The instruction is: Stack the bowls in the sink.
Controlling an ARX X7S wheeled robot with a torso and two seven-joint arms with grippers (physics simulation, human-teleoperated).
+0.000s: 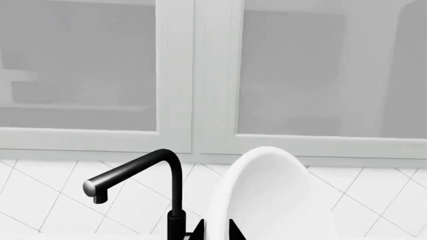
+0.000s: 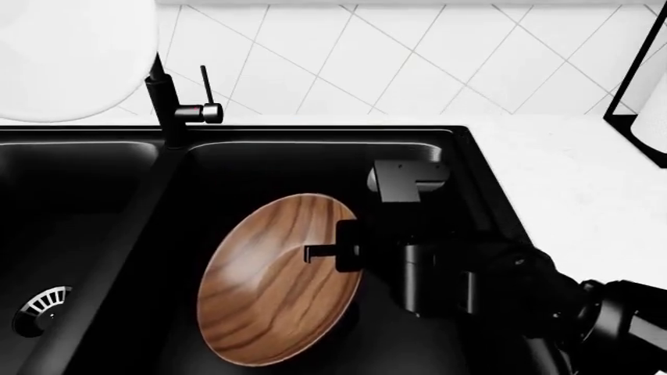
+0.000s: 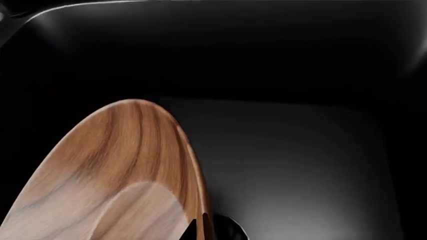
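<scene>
Brown grained wooden bowl (image 2: 279,280) sits tilted in the black sink's (image 2: 312,137) right basin, its rim clamped by the right pincer (image 2: 331,254). Left pincer (image 1: 215,234) grips the white bowl (image 1: 270,195) beside the faucet (image 1: 143,177).

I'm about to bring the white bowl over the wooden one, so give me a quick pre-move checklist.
1. Right claw gripping wooden bowl rim: ok.
2. Wooden bowl over right basin of sink: ok.
3. Wooden bowl lying flat: not ok, tilted.
4. White bowl held in left claw: ok, rim sits between the tips.
5. White bowl above wooden bowl: not ok, it is up by the faucet.
6. Right drain unobstructed: cannot tell.
</scene>
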